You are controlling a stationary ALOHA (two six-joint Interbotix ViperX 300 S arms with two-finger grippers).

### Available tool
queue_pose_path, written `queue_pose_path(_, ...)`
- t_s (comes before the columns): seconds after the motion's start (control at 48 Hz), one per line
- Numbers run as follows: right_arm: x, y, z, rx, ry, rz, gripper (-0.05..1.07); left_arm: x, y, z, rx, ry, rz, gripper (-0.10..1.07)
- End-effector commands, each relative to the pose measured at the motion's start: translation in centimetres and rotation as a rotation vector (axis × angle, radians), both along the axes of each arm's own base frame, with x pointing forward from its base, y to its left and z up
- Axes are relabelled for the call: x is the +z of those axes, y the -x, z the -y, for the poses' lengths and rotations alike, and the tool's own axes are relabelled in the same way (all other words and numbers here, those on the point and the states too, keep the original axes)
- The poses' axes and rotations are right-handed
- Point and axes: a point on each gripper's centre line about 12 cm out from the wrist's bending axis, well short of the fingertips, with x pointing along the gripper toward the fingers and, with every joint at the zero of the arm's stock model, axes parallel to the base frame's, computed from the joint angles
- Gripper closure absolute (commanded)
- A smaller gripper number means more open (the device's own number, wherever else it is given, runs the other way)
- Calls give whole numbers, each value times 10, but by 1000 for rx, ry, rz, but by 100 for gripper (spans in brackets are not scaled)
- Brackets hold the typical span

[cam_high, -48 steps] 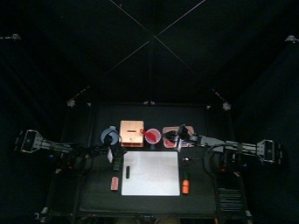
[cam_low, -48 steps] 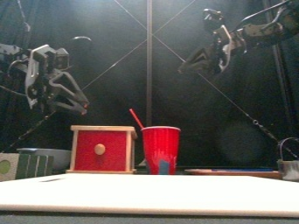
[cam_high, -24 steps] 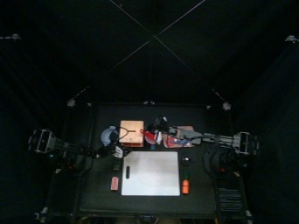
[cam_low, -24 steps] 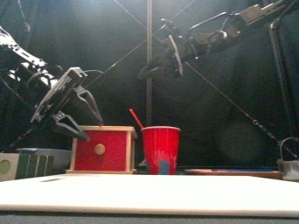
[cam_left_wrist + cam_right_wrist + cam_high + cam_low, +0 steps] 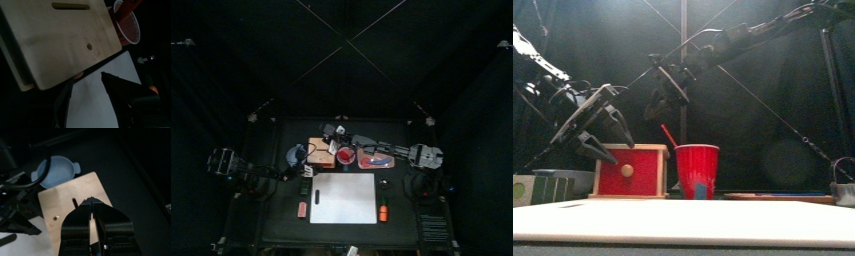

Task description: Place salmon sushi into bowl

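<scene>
I see my right gripper (image 5: 92, 203) closed empty over the tan box (image 5: 73, 203), my left gripper (image 5: 596, 125) spread wide beside it, the bowl (image 5: 59, 170) just beyond, salmon sushi (image 5: 302, 209) left of the white board (image 5: 345, 198).

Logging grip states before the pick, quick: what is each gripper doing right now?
Left gripper: jaws open wide, holding nothing, in front of the tan box.
Right gripper: jaws shut, holding nothing visible.
</scene>
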Motion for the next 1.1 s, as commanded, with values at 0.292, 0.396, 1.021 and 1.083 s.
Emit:
queue_pose_path(0.292,-5,-28,16,-3,-6,-97,93,-6,-15,-7,58,21,-12,13)
queue_pose_path(0.396,-16,-30,15,1,-10,-131,93,-9,-18,-9,66,24,-20,13)
queue_pose_path(1.021,-39,-29,17,-3,-38,-207,93,-15,-31,-17,102,42,-34,30)
queue_pose_path(1.083,-39,-29,17,-3,-38,-206,93,-16,-31,-16,98,53,-38,36)
